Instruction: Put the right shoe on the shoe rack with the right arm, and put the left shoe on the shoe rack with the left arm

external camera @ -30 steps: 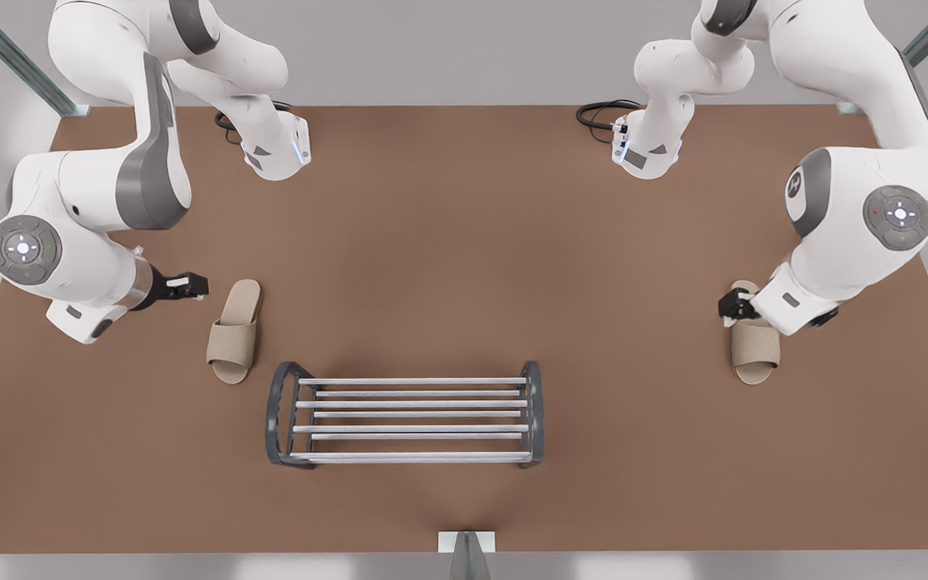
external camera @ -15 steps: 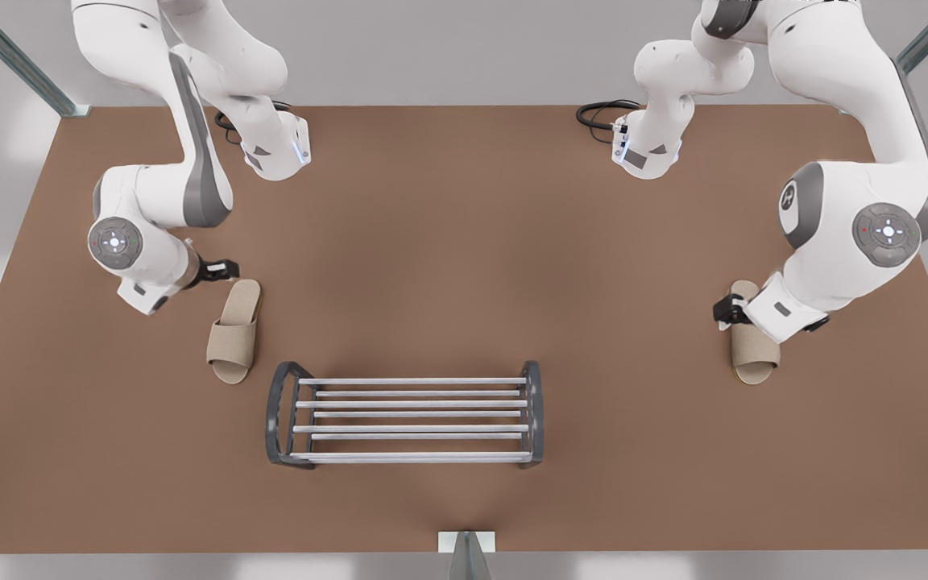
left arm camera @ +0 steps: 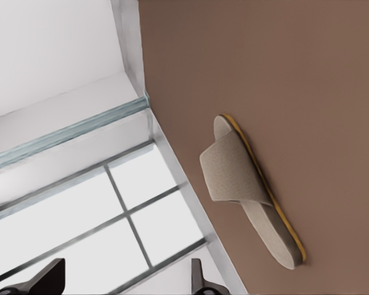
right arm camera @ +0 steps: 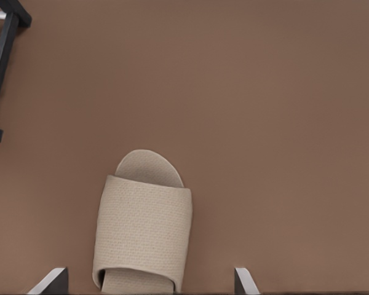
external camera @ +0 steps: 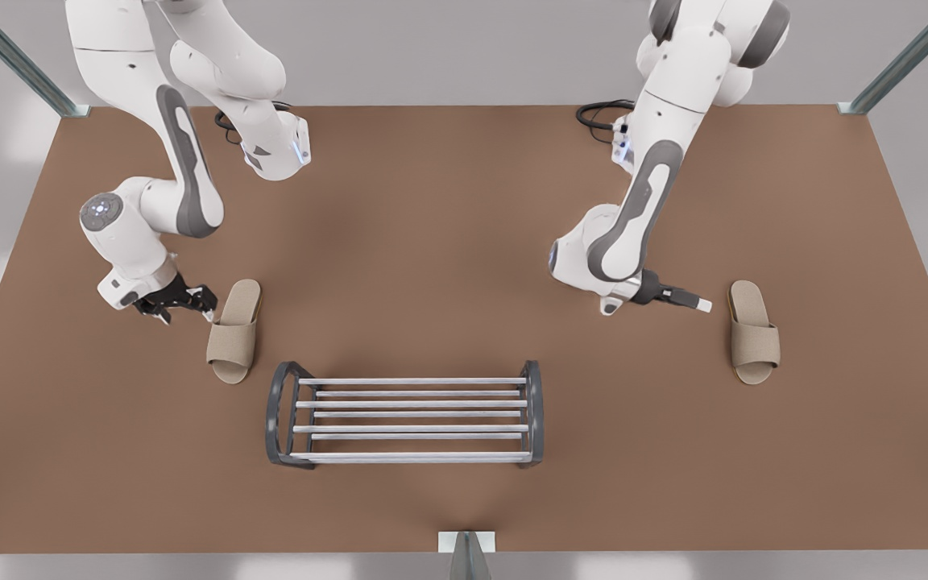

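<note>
The right shoe point(external camera: 233, 332) point(right arm camera: 144, 236), a beige slide slipper, lies flat on the brown table at the front view's left. My right gripper point(external camera: 190, 304) point(right arm camera: 147, 284) hovers open just beside its heel end, on the side away from the rack. The left shoe point(external camera: 754, 332) point(left arm camera: 237, 178) lies at the front view's right. My left gripper point(external camera: 702, 304) point(left arm camera: 126, 283) points sideways at it from the table's middle, open and a short gap away. The shoe rack point(external camera: 412, 381) point(right arm camera: 0, 55) stands near the front edge with bare bars.
Both arm bases sit at the table's back edge, with black cables point(external camera: 601, 113) beside them. A metal post point(external camera: 466, 552) stands at the middle of the front edge. The left shoe lies well in from the table's side edge point(left arm camera: 172, 160).
The left arm swung from over the left shoe to its inner side and now points at it from the table's middle. The right gripper shifted down beside the right shoe's heel.
</note>
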`<state>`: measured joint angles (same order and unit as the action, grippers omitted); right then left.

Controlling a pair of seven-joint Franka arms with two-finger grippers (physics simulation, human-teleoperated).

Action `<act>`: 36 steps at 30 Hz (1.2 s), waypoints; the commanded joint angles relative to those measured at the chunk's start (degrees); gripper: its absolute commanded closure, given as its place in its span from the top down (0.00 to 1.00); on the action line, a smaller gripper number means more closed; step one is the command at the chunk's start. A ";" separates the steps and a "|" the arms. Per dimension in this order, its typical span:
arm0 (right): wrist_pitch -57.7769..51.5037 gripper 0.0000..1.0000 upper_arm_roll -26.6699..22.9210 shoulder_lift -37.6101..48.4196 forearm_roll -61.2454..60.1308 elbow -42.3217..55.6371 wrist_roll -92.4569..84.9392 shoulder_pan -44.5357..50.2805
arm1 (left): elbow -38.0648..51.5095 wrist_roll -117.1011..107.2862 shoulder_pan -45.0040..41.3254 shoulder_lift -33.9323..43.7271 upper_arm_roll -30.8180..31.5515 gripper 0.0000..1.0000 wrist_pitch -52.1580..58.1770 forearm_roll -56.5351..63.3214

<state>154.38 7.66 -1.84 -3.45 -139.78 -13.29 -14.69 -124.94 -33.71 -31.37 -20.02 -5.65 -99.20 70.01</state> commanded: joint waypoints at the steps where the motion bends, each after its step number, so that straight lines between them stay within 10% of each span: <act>1: 8.56 1.00 0.08 -0.36 -2.96 -2.07 -14.75 -1.04 | -3.20 -73.20 0.52 1.82 -4.80 1.00 -43.40 5.40; 6: 8.22 1.00 3.85 -8.97 -2.87 0.56 -31.10 -13.16 | -3.64 -154.20 0.26 3.67 -13.86 1.00 -57.43 20.69; 8: 5.94 1.00 23.18 -12.31 -2.70 3.46 -34.87 -33.63 | -8.30 -154.20 0.17 7.45 -17.20 1.00 -50.92 24.03; 16: 1.45 1.00 26.27 -12.14 -3.14 3.64 -36.11 -36.46 | -13.84 -157.28 0.61 1.21 -24.41 1.00 -47.76 29.66; 20: 1.45 1.00 48.86 -8.71 -3.58 -0.93 -31.10 -55.09 | -14.54 -157.28 0.61 0.68 -25.99 1.00 -47.32 32.29; 26: 1.63 1.00 50.97 -7.92 -3.66 -3.22 -22.22 -53.07 | -14.45 -157.01 1.05 -2.48 -28.02 1.00 -48.28 58.66; 36: 6.81 1.00 50.88 -9.76 -3.05 -4.45 -20.55 -53.33 | -13.22 -157.19 2.98 -5.91 -28.19 1.00 -48.64 62.70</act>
<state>157.98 58.47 -11.31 -6.75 -144.13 -35.15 -68.07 -138.14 -166.00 -29.10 -25.76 -33.77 -147.97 129.94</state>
